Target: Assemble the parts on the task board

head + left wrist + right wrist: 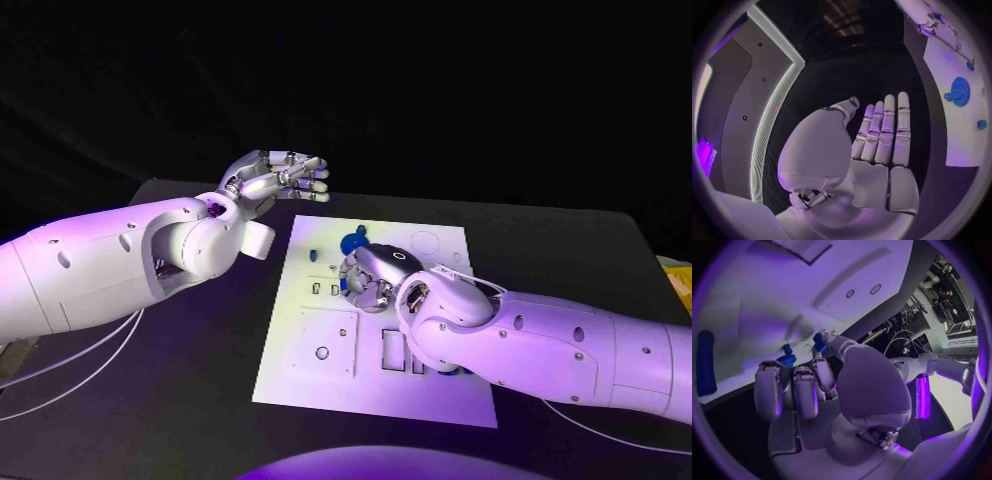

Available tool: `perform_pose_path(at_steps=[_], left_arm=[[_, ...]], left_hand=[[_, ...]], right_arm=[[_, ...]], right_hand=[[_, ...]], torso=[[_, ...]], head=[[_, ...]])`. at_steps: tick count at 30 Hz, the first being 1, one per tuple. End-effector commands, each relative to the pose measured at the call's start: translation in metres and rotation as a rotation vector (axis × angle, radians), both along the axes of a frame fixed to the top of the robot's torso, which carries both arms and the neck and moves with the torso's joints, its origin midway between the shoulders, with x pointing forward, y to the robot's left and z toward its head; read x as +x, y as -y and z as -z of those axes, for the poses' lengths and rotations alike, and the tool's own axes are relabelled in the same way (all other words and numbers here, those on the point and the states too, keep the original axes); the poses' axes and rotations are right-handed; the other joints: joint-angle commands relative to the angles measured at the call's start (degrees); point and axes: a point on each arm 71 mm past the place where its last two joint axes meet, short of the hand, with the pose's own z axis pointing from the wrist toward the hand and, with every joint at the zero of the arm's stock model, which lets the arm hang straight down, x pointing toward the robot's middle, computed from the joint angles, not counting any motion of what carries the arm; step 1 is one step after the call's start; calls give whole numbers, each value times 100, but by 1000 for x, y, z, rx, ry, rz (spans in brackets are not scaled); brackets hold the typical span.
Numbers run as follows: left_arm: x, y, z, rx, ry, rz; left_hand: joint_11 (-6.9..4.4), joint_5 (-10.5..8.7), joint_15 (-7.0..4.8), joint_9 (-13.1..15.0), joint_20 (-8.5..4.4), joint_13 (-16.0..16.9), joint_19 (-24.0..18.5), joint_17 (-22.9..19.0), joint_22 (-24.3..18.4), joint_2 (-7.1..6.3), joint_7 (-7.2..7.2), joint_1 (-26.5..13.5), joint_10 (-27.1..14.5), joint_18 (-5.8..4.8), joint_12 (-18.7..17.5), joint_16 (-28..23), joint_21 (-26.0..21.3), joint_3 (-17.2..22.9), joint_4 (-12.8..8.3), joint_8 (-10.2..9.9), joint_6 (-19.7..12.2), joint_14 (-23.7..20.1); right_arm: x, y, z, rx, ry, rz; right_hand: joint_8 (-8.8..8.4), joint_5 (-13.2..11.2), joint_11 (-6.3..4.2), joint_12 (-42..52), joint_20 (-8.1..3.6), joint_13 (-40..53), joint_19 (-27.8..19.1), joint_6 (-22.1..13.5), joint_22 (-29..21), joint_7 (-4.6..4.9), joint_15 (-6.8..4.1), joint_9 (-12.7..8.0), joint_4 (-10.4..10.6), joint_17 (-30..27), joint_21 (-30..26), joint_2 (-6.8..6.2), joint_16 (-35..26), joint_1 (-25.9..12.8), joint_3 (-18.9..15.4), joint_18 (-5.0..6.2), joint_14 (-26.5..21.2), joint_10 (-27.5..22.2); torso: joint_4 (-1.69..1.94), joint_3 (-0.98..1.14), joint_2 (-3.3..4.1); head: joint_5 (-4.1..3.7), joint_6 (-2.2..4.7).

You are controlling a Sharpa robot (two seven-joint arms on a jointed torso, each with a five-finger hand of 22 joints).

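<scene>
A: White board is lying flat in the middle of the black counter, and the right hand is working low over its centre.

B: From the right wrist, that right hand is pinching a small blue part between thumb and a fingertip, the other fingers curled in beside it. A second little blue part is sitting on the board just next to it.

A: And a long blue piece is lying further along the board, well apart.

B: The left hand is hovering off the board's far left corner, holding nothing. In the left wrist view its fingers are lying straight and pressed side by side.

A: A round blue disc is resting on the board's far end.
</scene>
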Motion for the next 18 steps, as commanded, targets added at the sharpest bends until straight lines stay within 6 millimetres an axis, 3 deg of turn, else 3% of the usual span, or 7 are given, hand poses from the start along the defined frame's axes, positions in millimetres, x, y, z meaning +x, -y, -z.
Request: perform_pose_path(at_steps=[1,18], left_arm=[[-1,2,-1,-4,2,4],[-1,2,-1,-4,-1,7]], left_hand=[[11,22,10,-9,6,-9,17,5,-6,-43,43,-7,-10,70,-33,19,13,-9,27,-33,-34,22],[16,21,12,-10,6,-8,20,10,-6,-35,49,-15,-24,70,-30,25,15,-13,38,-40,-41,28]], right_arm=[[-1,-1,2,-25,4,-13],[3,0,9,-47,2,-6]], right_hand=[[28,25,15,14,-29,-2,234,-43,310,14,-21,10,28,1505,3,14,24,-47,8,-63,599,38],[25,-119,26,4,-24,-9,234,-87,314,25,-13,11,7,1505,3,-69,24,-59,-29,-63,599,24]], torso=[[4,-2,-4],[-3,-1,-12]], head=[[5,-26],[3,-56]])
